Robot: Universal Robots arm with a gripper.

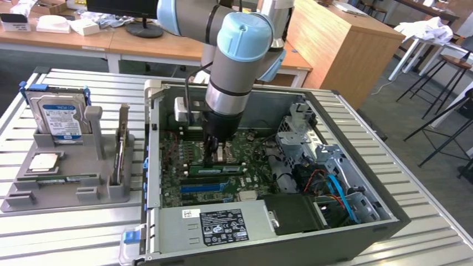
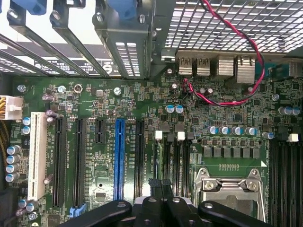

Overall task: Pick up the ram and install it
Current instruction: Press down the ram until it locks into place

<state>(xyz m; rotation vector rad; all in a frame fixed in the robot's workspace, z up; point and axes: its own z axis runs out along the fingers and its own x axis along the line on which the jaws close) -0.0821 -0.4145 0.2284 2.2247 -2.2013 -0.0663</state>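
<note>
The arm (image 1: 232,72) hangs straight down into the open case (image 1: 355,166), wrist vertical. Its gripper (image 1: 216,160), fingers together, presses on the ram (image 1: 216,170), which lies seated across the motherboard (image 1: 221,188), toward 9 o'clock of the drive cage (image 1: 325,160). On the worktop (image 1: 414,183), a tray (image 1: 66,183) stands at 9 o'clock from the case.

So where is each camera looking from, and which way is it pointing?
Exterior view: up and off to one side, looking down into the open computer case; the arm shows, its shut fingers over the motherboard.
Wrist view: on the wrist, looking along the fingers at the motherboard.
Both show fingers and motherboard.
</note>
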